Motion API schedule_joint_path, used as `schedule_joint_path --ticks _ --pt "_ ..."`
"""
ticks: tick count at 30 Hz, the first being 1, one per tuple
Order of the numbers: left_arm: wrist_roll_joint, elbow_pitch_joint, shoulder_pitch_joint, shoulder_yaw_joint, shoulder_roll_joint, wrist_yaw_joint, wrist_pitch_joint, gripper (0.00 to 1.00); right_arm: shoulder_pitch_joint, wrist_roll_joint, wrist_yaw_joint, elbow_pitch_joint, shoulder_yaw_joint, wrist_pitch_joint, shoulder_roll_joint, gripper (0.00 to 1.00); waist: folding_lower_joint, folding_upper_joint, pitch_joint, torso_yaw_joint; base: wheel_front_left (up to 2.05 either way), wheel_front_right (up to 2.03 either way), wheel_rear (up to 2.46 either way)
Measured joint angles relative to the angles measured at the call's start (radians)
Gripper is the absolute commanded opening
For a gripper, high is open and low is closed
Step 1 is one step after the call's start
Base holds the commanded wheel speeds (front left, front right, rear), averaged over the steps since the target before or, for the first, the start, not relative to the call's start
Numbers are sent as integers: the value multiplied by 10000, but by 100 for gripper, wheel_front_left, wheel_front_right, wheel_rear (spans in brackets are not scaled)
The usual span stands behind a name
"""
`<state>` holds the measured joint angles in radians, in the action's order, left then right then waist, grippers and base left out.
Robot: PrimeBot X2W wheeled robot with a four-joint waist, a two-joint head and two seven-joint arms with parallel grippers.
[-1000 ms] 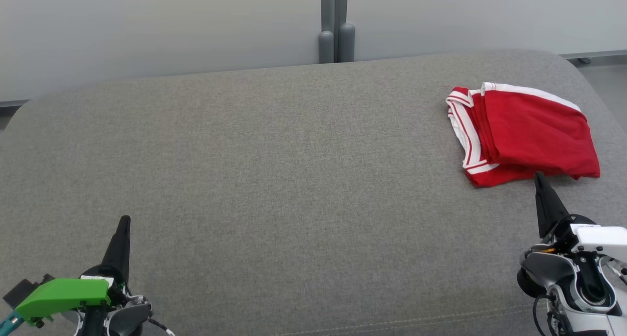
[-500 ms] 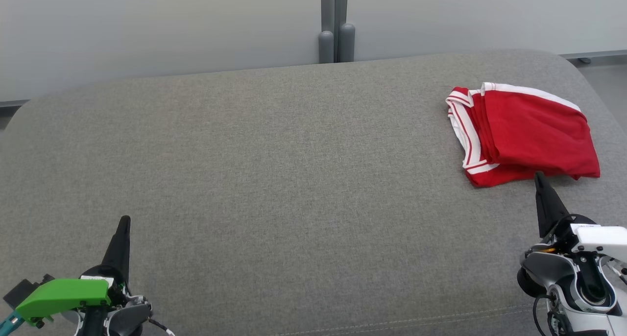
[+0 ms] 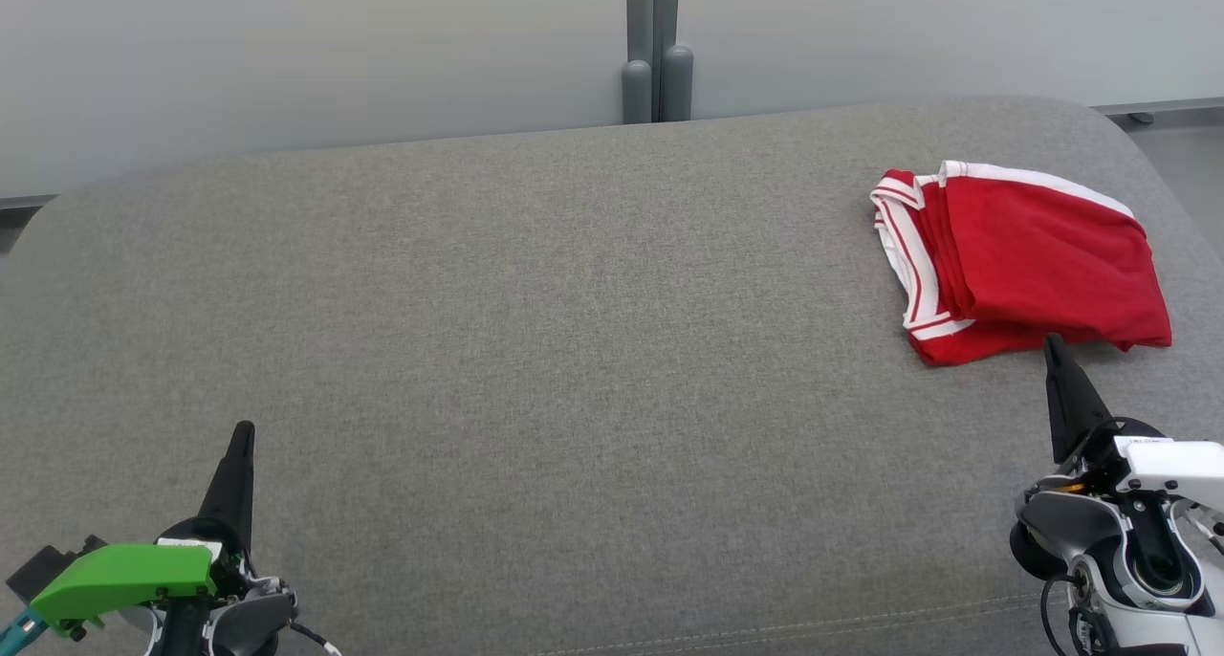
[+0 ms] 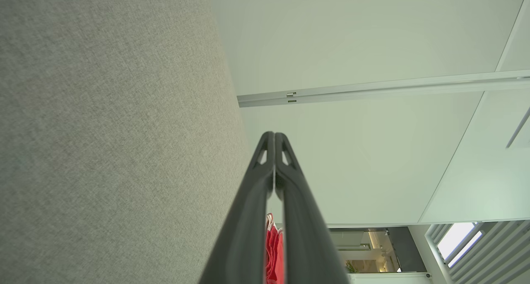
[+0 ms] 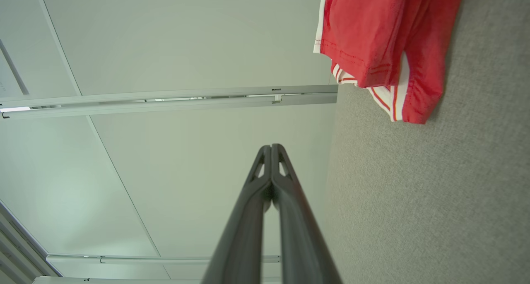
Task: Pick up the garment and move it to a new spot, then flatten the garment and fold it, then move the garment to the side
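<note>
Head view — folded red garment (image 3: 1042,254), white-striped trim.

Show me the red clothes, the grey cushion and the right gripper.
red clothes (image 3: 1042,254): head view, middle of the red cloth.
grey cushion (image 3: 535,350): head view, bare middle of its top.
right gripper (image 3: 1053,342): head view, tip of its shut fingers.

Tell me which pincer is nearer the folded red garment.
The right pincer, on the white wrist: its tip almost meets the red white-trimmed garment. The green-capped left pincer lies far across the grey cushion.
</note>
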<state>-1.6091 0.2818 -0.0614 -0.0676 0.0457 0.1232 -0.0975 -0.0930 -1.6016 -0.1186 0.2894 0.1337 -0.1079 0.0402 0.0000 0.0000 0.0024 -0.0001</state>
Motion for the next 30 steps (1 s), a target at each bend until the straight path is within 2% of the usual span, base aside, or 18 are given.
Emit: schedule_joint_path --ticks 30 --pt "0 4 -2 -8 -4 0 -2 0 1 0 0 -29 2 0 0 0 0 0 2 0 0 0 0"
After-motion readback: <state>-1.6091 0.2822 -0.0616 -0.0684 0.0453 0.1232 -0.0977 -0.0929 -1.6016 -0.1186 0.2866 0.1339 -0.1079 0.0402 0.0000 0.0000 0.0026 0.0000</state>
